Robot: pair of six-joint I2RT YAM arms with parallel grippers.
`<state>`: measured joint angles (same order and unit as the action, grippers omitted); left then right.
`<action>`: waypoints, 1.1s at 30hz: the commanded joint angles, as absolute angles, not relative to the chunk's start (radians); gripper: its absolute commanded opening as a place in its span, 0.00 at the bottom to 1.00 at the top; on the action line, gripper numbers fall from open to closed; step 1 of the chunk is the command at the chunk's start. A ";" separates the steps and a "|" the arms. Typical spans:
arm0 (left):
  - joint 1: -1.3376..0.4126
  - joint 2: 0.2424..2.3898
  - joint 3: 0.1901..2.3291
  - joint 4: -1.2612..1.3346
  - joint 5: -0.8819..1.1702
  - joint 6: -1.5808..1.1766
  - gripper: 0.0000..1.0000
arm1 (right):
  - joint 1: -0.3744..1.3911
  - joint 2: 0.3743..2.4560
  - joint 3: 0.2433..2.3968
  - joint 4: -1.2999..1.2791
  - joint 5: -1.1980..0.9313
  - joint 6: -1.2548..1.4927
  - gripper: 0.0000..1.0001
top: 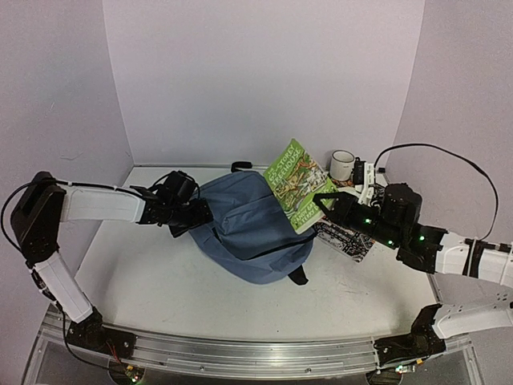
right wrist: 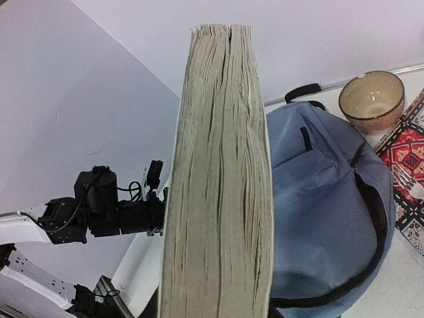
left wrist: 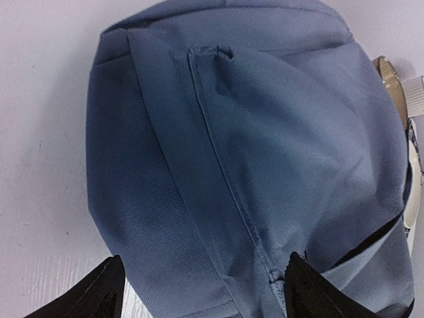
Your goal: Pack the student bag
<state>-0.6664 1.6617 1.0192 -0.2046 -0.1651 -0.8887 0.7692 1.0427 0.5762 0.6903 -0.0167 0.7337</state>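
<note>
One book (top: 297, 185) is clamped in your right end effector (top: 327, 202) above the student bag (top: 244, 228), unpacked; left end effector (top: 195, 215) is open at the bag's fabric.

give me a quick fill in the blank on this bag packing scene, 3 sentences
The right end effector holds a thick green-covered ____ above the table.
The left end effector is open at the slate-blue fabric backpack on its ____ side in the top view.
The white ____ stands behind the patterned red-and-black mat lying flat.

Missing words: book; left; mug

White mug (top: 342, 164) (brown inside) beside a patterned mat (top: 346, 238).
</note>
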 commanded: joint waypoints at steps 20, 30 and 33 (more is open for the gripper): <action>-0.524 1.582 1.047 -0.196 -0.088 -0.909 0.00 | 0.774 0.989 0.615 0.698 -0.005 0.662 0.00; -0.427 1.314 1.001 -0.329 -0.200 -0.848 0.02 | 0.773 1.047 0.716 0.599 -0.086 0.563 0.00; -0.425 1.303 0.965 -0.365 -0.232 -0.832 0.20 | 0.774 1.080 0.737 0.585 -0.119 0.546 0.00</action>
